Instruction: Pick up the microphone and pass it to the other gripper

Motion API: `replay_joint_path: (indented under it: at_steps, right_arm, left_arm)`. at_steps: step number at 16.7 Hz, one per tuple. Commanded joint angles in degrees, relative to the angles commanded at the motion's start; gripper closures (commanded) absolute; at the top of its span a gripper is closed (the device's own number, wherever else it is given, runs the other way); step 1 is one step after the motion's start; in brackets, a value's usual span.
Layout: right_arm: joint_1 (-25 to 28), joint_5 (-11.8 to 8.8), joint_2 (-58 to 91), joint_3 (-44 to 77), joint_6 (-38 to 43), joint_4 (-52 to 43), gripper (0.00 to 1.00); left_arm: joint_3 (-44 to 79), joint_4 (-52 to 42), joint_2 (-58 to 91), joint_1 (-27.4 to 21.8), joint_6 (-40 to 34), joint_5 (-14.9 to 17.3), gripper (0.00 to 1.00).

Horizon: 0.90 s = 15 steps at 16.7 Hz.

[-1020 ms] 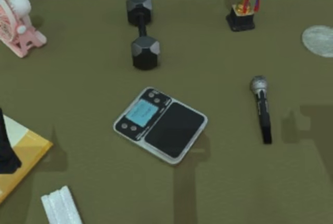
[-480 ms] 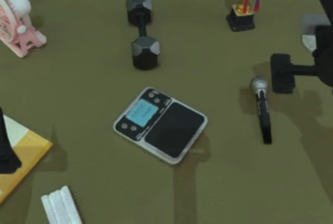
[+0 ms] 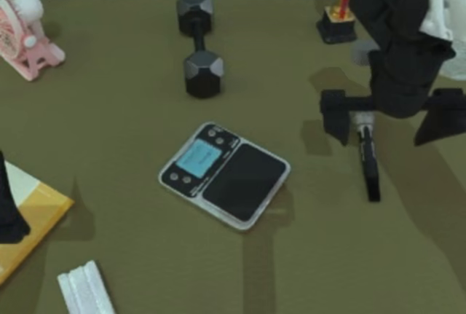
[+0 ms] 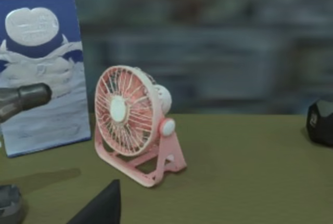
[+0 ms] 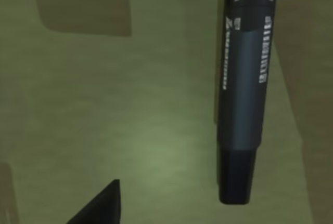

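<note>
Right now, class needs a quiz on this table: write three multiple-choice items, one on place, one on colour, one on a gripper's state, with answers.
1. The microphone lies
A. right of the scale
B. left of the dumbbell
C. on the scale

2. The desk fan is
A. blue
B. pink
C. green

3. The right gripper above the microphone is
A. shut on it
B. open
C. out of view

Answers: 1 A, top view shows it right of the scale. 2 B, pink frame. 3 B, fingers spread either side, mic on the table.
</note>
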Motion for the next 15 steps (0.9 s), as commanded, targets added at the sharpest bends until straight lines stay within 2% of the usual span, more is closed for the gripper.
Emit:
replay_joint_path:
  at_steps: [8, 15]
  right_arm:
    - [-0.14, 0.00, 0.99, -0.07, 0.00, 0.75, 0.00]
    - [-0.54, 0.05, 8.81, -7.00, -0.43, 15.97, 0.00]
  left_arm:
    - [0.00, 0.00, 0.00, 0.00, 0.00, 0.00, 0.00]
    - [0.00, 0.00, 0.00, 0.00, 0.00, 0.00, 0.00]
